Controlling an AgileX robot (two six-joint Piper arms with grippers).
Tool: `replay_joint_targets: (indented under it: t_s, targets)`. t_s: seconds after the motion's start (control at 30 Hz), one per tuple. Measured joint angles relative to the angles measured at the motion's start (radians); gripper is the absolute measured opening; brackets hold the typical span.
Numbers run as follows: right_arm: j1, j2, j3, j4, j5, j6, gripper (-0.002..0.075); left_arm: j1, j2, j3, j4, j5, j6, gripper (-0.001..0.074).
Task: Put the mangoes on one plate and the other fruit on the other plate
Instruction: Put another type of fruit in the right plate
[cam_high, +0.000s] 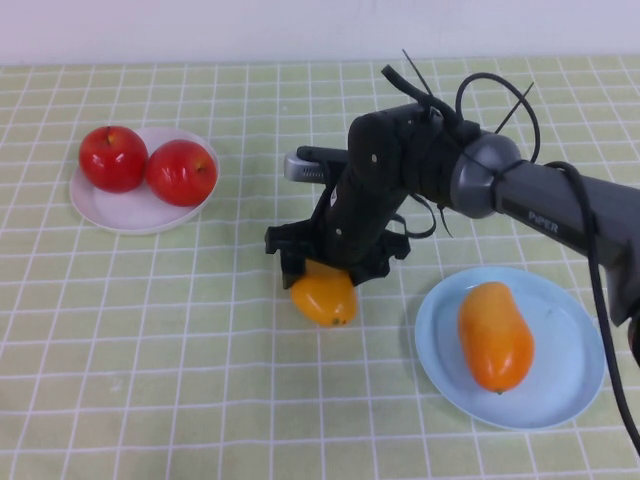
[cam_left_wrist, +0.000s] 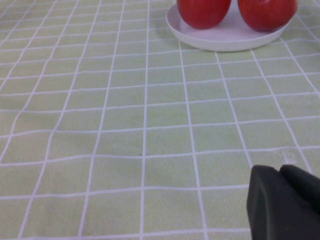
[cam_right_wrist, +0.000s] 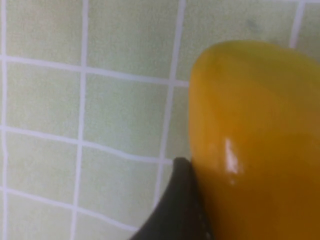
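Two red apples (cam_high: 113, 158) (cam_high: 181, 172) rest on the white plate (cam_high: 120, 212) at the far left. One orange-yellow mango (cam_high: 495, 335) lies on the light blue plate (cam_high: 565, 345) at the near right. The second mango (cam_high: 323, 297) is at the table's middle, under my right gripper (cam_high: 325, 275), which is shut on it from above. In the right wrist view a black finger (cam_right_wrist: 177, 205) presses the mango's (cam_right_wrist: 255, 130) side. I cannot tell whether the mango touches the cloth. My left gripper (cam_left_wrist: 285, 200) hovers shut and empty over the cloth, short of the white plate (cam_left_wrist: 225, 42) with its apples (cam_left_wrist: 202, 11).
A green cloth with a white grid (cam_high: 150, 350) covers the table. My right arm (cam_high: 540, 205) with its looping cables reaches in from the right, above the blue plate's far side. My left arm does not show in the high view.
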Motion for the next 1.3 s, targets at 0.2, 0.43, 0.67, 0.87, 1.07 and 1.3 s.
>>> replay_joint_targets:
  t_s: [0.2, 0.43, 0.67, 0.87, 1.07, 1.3]
  targets:
    - [0.007, -0.079, 0.0, -0.103, 0.079, -0.042, 0.0538, 0.0, 0.0, 0.0, 0.0, 0.0, 0.0, 0.0002]
    - [0.011, -0.35, 0.214, -0.254, 0.142, -0.037, 0.0538, 0.0, 0.0, 0.0, 0.0, 0.0, 0.0, 0.0002]
    - [-0.108, -0.641, 0.598, -0.261, 0.021, 0.069, 0.0538, 0.0, 0.0, 0.0, 0.0, 0.0, 0.0, 0.0002]
    - [-0.251, -0.675, 0.758, -0.225, 0.018, 0.078, 0.0538, 0.0, 0.0, 0.0, 0.0, 0.0, 0.0, 0.0002]
    - [-0.303, -0.655, 0.81, -0.222, -0.027, 0.078, 0.0538, 0.0, 0.0, 0.0, 0.0, 0.0, 0.0, 0.0002]
    - [-0.303, -0.593, 0.81, -0.216, -0.075, 0.077, 0.0552, 0.0, 0.0, 0.0, 0.0, 0.0, 0.0, 0.0002]
